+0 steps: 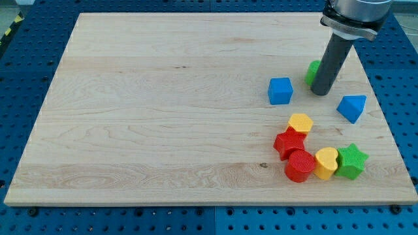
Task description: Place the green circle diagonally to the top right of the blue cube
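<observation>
The blue cube [281, 91] sits on the wooden board at the view's right. The green circle [313, 72] lies just up and to the right of it, partly hidden behind my rod. My tip [320, 92] rests on the board touching the green circle's right side, to the right of the blue cube and a short gap from it.
A blue triangle block [352, 107] lies right of my tip. Below are a yellow block [300, 123], a red star-like block [289, 142], a red cylinder [300, 166], a yellow heart [326, 162] and a green star [352, 161]. The board's right edge [385, 111] is close.
</observation>
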